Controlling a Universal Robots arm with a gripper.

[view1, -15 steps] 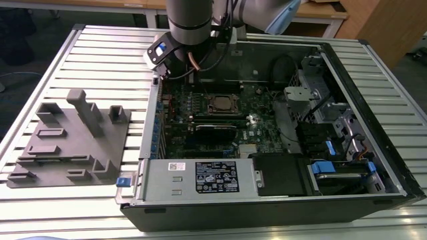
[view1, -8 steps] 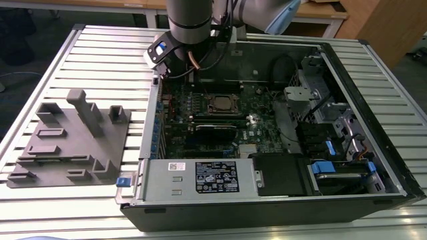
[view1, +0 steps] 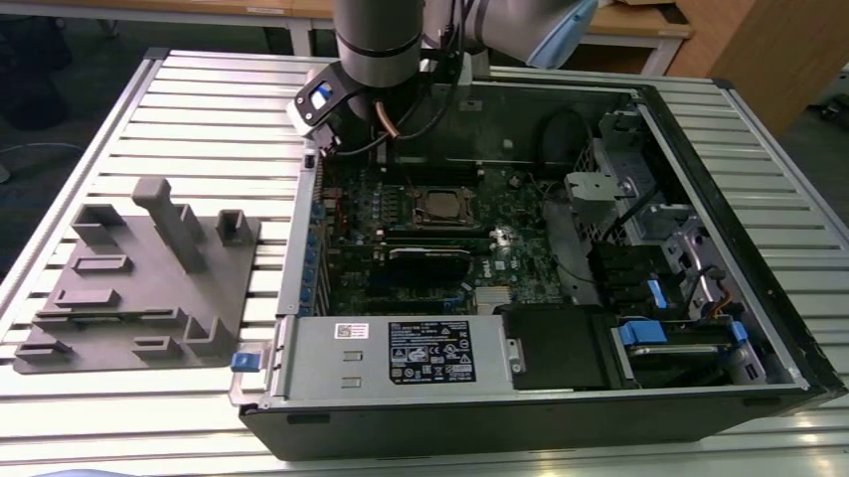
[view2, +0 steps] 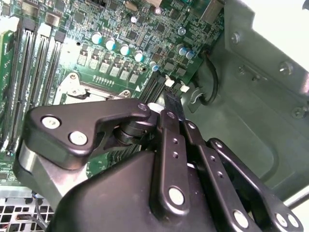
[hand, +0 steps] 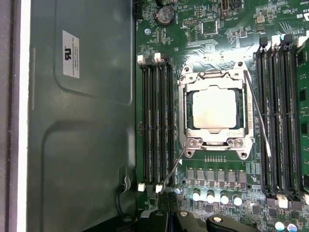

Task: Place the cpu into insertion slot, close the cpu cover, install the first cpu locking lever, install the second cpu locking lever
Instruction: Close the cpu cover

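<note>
Jaws pressed together, pinching nothing, tip just beside a thin wire lever (hand: 173, 169).
Your chip (hand: 214, 108) lies seated under the closed metal frame (hand: 182, 106), at the centre of the exterior view. Judge it light, stiff and fragile. That lever looks springy and slippery, so take it at its free end.

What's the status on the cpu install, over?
Gripper low at the memory slots' end. Cpu seated, cpu cover down over it. Nothing blocking.
</note>
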